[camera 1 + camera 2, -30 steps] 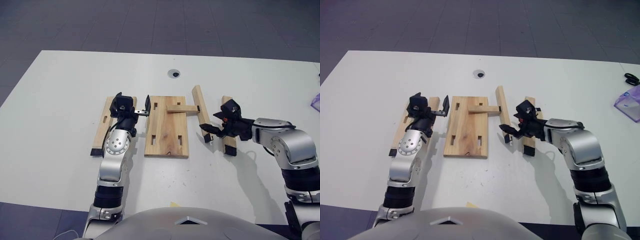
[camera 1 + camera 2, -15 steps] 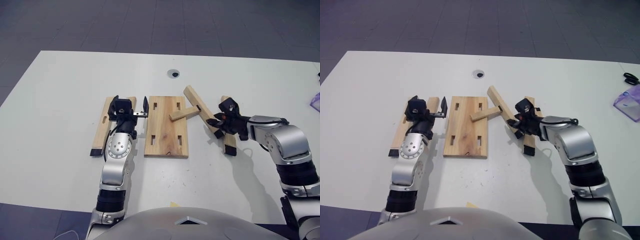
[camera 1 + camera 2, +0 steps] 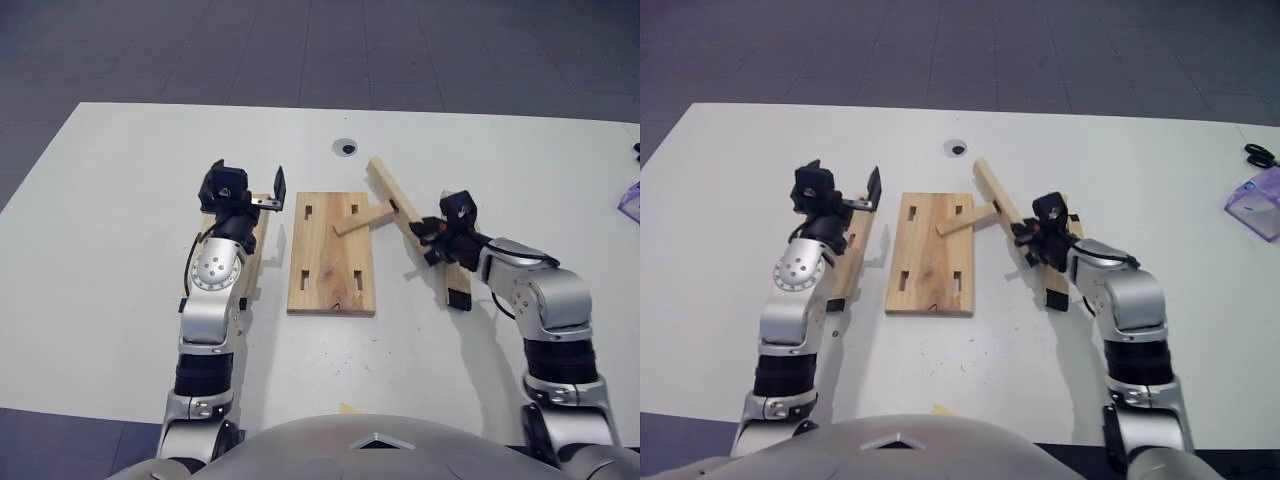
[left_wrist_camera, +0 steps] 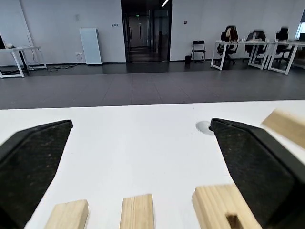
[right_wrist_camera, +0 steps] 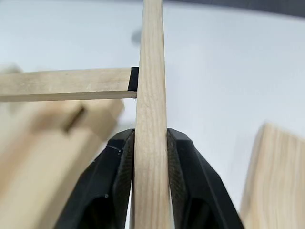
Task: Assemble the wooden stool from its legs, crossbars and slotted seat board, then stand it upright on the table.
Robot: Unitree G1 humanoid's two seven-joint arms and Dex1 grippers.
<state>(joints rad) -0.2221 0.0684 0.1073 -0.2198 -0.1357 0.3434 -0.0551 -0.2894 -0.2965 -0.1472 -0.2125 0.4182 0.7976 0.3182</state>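
The slotted seat board (image 3: 332, 252) lies flat at the table's middle. My right gripper (image 3: 428, 238) is shut on a wooden leg (image 3: 390, 195) with a crossbar (image 3: 360, 218) fixed to its side. This leg slants from the gripper toward the far left, and the crossbar reaches over the board's far right corner. In the right wrist view the pads (image 5: 183, 162) clamp the leg (image 5: 151, 71) just short of the crossbar (image 5: 66, 84). Another leg (image 3: 456, 285) lies under the right arm. My left gripper (image 3: 250, 192) hangs open left of the board, above two legs (image 3: 250, 262) lying side by side.
A round cable hole (image 3: 347, 148) sits in the table behind the board. A purple box (image 3: 1258, 203) and scissors (image 3: 1260, 154) are at the far right edge. Bare table surface spreads to the left and in front of the board.
The right gripper closed on the leg and swung it, so it now slants with its far end turned left. The left gripper moved left and farther back, away from the board.
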